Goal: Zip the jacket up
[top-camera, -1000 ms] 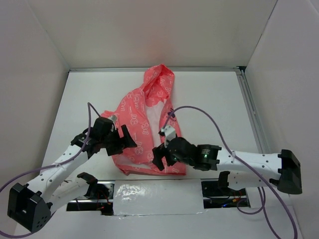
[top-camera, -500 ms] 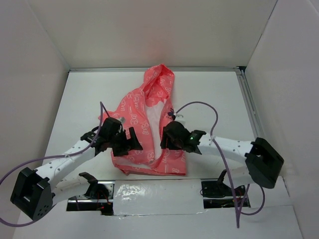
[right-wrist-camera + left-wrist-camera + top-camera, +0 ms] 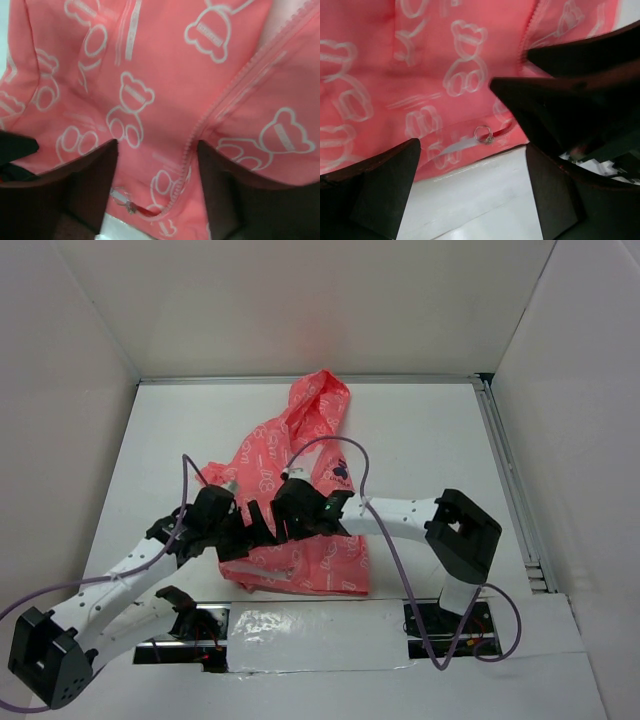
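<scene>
The coral-pink jacket (image 3: 300, 440) with white bear print lies on the table, hood at the far end and hem nearest the arms. Its dark-blue emblem (image 3: 340, 472) shows beside my right arm. My left gripper (image 3: 243, 527) and right gripper (image 3: 288, 516) sit close together over the lower left front. In the left wrist view the left gripper (image 3: 472, 165) is open at the hem, and the zipper pull ring (image 3: 483, 134) lies just beyond its fingertips. In the right wrist view the right gripper (image 3: 157, 150) is open above the zipper teeth (image 3: 220, 107), with the pull (image 3: 127, 204) near its left finger.
White walls enclose the table (image 3: 430, 440) on three sides. A metal rail (image 3: 505, 480) runs along the right edge. Purple cables loop over both arms. The right gripper's dark body (image 3: 580, 95) crowds the upper right of the left wrist view.
My right arm has swung left, from over the jacket's lower right front to beside the left gripper. The left gripper has shifted slightly. The hem has bunched a little.
</scene>
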Controlling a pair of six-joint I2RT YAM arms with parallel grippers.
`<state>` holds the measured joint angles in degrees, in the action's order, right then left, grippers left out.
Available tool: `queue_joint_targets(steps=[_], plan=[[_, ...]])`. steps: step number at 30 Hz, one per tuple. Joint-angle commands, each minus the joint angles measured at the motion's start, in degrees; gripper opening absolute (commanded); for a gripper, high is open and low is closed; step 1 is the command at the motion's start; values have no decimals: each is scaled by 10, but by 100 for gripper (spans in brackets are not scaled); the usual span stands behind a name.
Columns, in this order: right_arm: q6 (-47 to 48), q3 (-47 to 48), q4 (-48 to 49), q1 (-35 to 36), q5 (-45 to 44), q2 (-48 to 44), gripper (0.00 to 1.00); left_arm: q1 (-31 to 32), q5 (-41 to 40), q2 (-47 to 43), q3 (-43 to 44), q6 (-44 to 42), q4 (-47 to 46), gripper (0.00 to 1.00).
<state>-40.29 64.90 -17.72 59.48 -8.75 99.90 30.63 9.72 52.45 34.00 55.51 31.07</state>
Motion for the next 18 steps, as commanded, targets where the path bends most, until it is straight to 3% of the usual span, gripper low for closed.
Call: queue_joint_targets(steps=[1, 3, 5, 11, 14, 18], plan=[[27, 11, 33, 9, 74, -7, 76, 4, -12, -28, -8, 11, 19, 99], [23, -5, 39, 10, 71, -26, 91, 4, -10, -37, -10, 11, 21, 99], [14, -40, 39, 15, 54, -71, 96, 5, -13, -38, -10, 12, 21, 99], [-36, -170, 4, 46, 5, -242, 96, 5, 6, -8, -13, 2, -15, 99], [-69, -234, -41, 58, 0, -269, 96, 7, 19, 19, -17, -3, -45, 99], [-94, -233, -85, 75, -37, -232, 96, 8, 26, 61, -26, -6, -77, 99]])
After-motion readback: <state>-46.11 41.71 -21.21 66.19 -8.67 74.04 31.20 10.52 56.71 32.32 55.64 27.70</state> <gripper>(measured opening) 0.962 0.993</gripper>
